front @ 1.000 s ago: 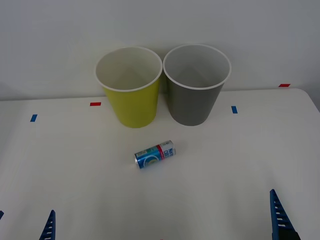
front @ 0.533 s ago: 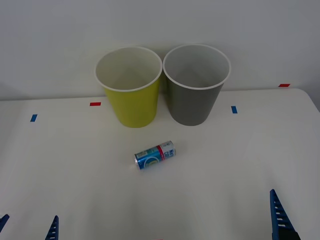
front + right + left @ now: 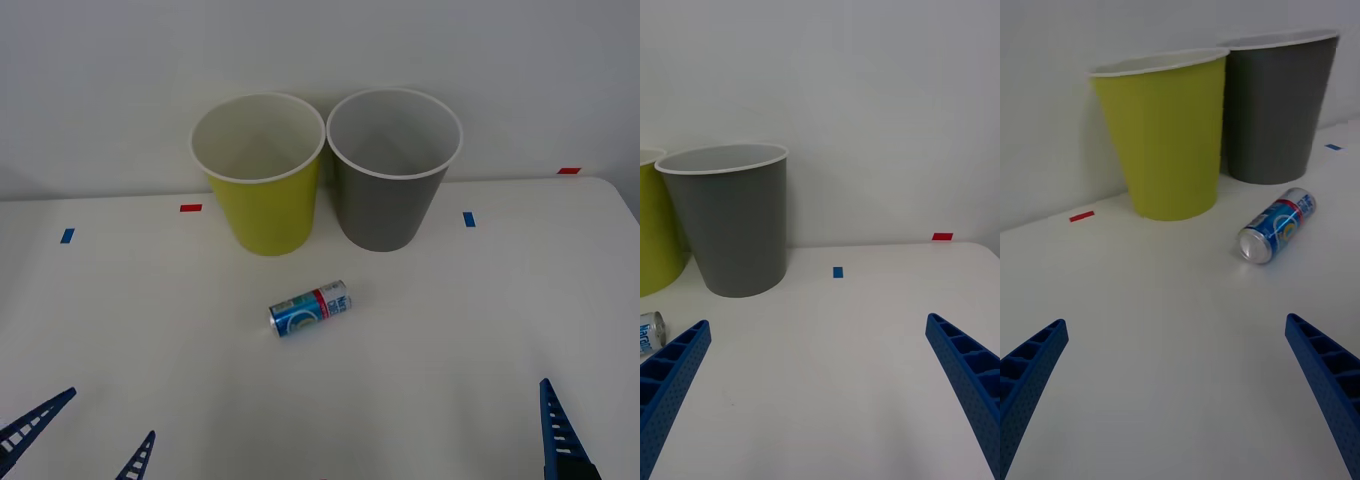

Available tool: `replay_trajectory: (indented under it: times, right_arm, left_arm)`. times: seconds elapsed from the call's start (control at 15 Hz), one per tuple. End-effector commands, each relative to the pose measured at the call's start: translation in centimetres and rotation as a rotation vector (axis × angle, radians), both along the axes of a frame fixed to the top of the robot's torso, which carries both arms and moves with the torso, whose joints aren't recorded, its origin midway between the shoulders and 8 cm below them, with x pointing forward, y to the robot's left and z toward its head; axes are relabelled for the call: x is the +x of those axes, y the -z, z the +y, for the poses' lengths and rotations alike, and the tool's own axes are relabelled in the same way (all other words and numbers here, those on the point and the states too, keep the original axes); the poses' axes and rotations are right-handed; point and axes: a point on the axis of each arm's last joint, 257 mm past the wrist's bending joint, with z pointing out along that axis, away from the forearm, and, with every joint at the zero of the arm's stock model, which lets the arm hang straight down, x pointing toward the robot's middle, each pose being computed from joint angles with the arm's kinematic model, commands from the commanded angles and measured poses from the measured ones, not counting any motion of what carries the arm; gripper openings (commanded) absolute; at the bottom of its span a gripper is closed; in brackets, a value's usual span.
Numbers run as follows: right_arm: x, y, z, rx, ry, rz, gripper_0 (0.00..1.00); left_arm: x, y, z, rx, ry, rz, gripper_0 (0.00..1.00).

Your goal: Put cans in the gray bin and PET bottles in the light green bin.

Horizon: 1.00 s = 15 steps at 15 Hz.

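Item: small blue-and-red drink can (image 3: 310, 309), lying on its side on our white counter (image 3: 450, 330), before the yellow-green bin (image 3: 263, 190) and dark gray bin (image 3: 392, 185). Unsorted. Our left tool (image 3: 78, 438) and right tool (image 3: 816, 390): spread wide, empty.

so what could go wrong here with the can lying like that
The can lies on its side on the table, so a nudge from the open left gripper could roll it away. The gray bin and light green bin stand side by side, rims nearly touching, so a sloppy drop might land in the wrong one.
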Motion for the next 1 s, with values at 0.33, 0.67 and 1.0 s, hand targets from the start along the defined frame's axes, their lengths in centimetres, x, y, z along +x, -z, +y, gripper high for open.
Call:
replay_trajectory:
  times: [0.33, 0.67, 1.0]
  right_arm:
    - [0.0, 0.0, 0.0, 0.0, 0.0, 0.0, 1.0]
    - [0.0, 0.0, 0.0, 0.0, 0.0, 0.0, 1.0]
    - [0.0, 0.0, 0.0, 0.0, 0.0, 0.0, 1.0]
  left_arm:
    - [2.7, 1.2, -3.1, 0.086, 0.167, 0.039, 1.0]
    - [5.2, 1.0, -6.6, 0.096, 0.266, 0.044, 1.0]
    - [8.1, 0.6, -9.4, 0.198, 0.333, 0.1, 1.0]
